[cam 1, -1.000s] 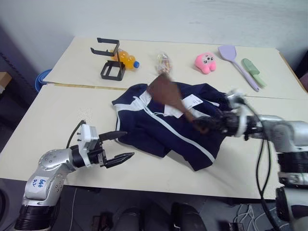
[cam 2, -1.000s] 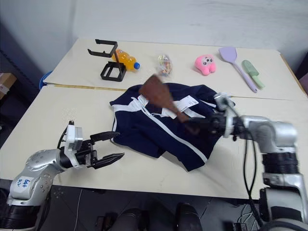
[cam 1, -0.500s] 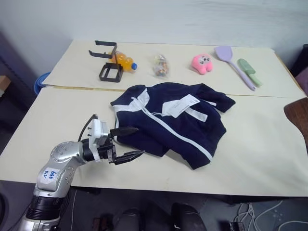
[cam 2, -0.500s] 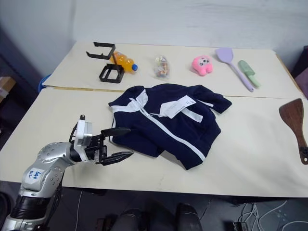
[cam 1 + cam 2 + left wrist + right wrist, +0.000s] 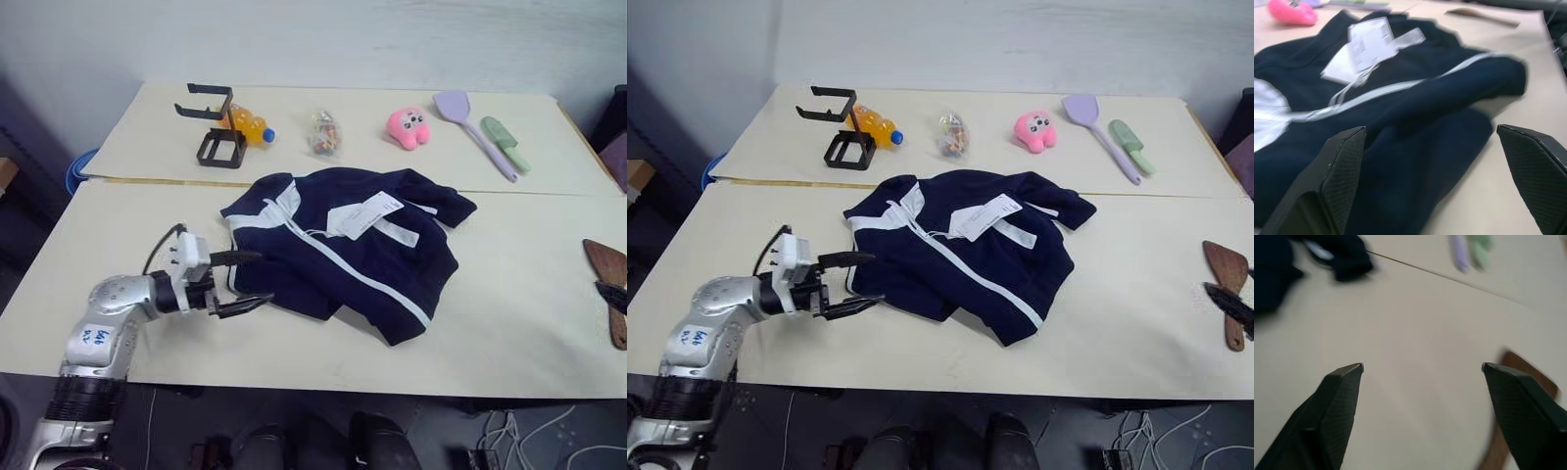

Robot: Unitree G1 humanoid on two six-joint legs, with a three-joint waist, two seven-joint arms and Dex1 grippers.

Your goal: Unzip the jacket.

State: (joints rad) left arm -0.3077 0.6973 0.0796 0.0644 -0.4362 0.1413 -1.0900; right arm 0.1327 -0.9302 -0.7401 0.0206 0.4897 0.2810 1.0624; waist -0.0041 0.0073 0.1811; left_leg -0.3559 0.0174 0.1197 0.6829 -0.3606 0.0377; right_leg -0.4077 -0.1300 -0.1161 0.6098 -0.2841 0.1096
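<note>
The navy jacket [image 5: 343,250] lies crumpled in the middle of the near desk [image 5: 509,323], its white zipper line running diagonally and a white paper tag [image 5: 361,211] on top. The left hand [image 5: 245,282] hovers just beside the jacket's left edge, fingers spread, pinching nothing. The right hand [image 5: 1420,369] has its fingers spread over bare desk, beside a brown wooden spatula [image 5: 1225,294] lying at the right edge.

The beige table [image 5: 509,274] carries the jacket [image 5: 343,250] and wooden spatula [image 5: 609,294].
</note>
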